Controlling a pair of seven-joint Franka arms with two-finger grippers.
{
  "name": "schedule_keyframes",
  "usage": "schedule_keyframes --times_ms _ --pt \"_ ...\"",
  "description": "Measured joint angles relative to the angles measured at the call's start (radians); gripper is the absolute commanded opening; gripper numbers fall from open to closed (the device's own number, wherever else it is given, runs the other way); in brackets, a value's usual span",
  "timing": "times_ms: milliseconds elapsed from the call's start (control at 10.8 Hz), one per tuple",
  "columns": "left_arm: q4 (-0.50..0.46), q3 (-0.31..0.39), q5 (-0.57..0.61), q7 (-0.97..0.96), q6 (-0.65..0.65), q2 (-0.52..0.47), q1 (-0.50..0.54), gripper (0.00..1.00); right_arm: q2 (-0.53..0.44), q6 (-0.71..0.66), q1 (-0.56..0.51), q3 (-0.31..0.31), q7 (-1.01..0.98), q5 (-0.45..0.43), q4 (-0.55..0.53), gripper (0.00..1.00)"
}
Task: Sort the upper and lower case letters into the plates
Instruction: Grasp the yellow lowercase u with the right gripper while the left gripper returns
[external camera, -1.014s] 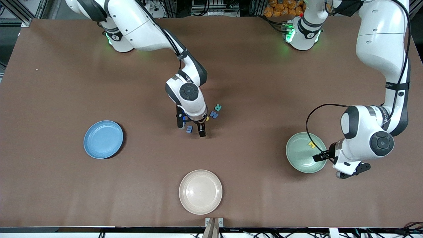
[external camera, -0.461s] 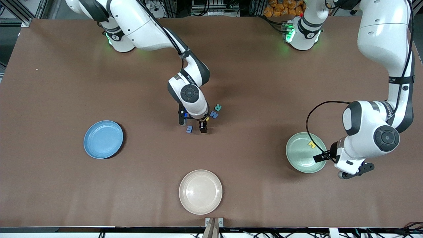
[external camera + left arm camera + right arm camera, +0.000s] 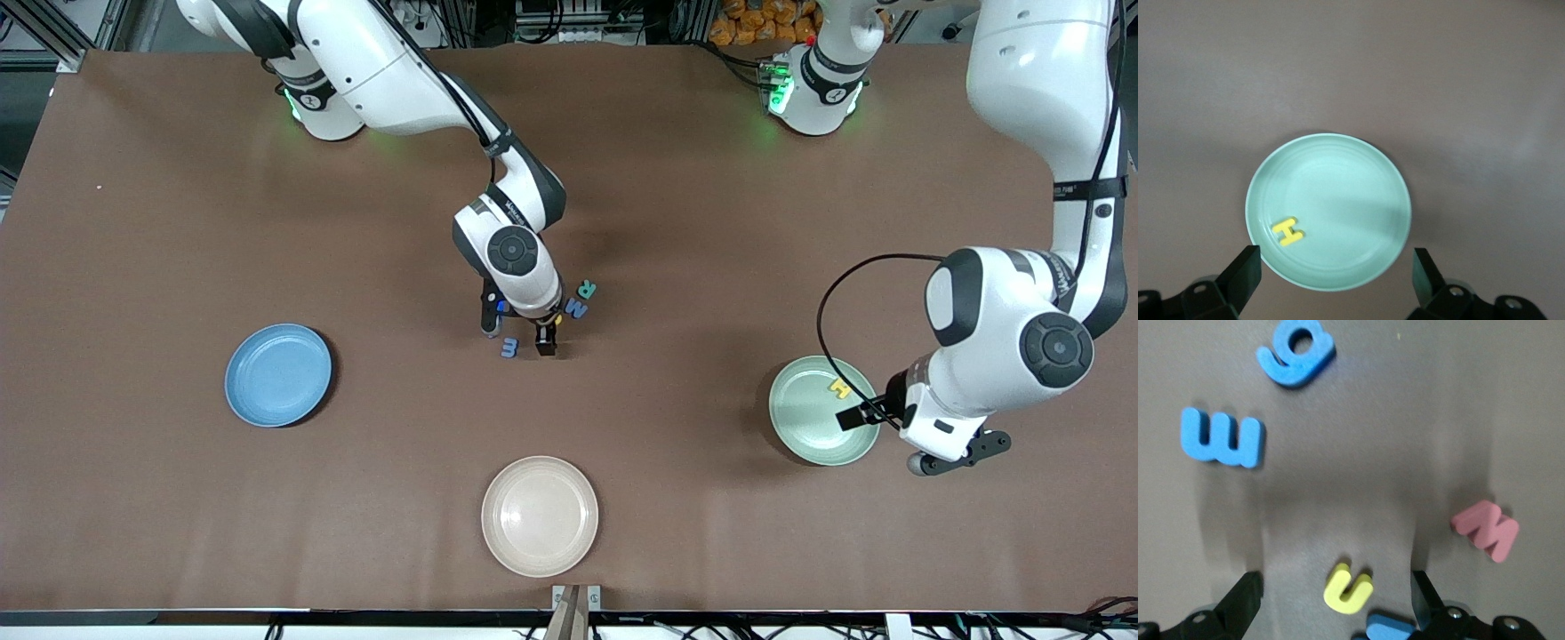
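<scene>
My right gripper (image 3: pixel 518 336) is open, low over the cluster of foam letters mid-table. In the right wrist view its fingers (image 3: pixel 1241 600) straddle a yellow u (image 3: pixel 1348 588), with a blue piece (image 3: pixel 1388 628) beside it. A blue m (image 3: pixel 1221 438), a blue g (image 3: pixel 1296 352) and a pink letter (image 3: pixel 1486 529) lie around. The front view shows the blue m (image 3: pixel 508 348), a blue M (image 3: pixel 576 308) and a teal R (image 3: pixel 586 289). My left gripper (image 3: pixel 858 416) is open and empty over the mint plate's (image 3: pixel 805 427) edge. A yellow H (image 3: pixel 1289 231) lies in that plate (image 3: pixel 1351 193). The light blue plate (image 3: pixel 277 374) holds nothing.
A cream-beige plate (image 3: pixel 540 516) sits near the front edge, nearer the camera than the letters. The left arm's bulky wrist (image 3: pixel 1005 356) hangs over the table beside the mint plate.
My right gripper has shifted slightly over the letters, away from the camera. My left gripper has drifted a little over the mint plate's edge. No letter has moved.
</scene>
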Motion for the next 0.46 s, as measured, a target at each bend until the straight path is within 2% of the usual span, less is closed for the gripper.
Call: schedule_keyframes --times_ms 184,461 --pt "0.0 -0.012 -0.001 -0.004 -0.031 -0.047 -0.034 1.0 0.0 0.0 0.02 -0.011 0.014 0.0 0.01 1.0" --pt "-0.001 -0.089 -0.001 -0.12 -0.056 -0.084 -0.054 1.0 -0.001 0.0 0.035 -0.038 0.016 -0.007 0.015 1.0"
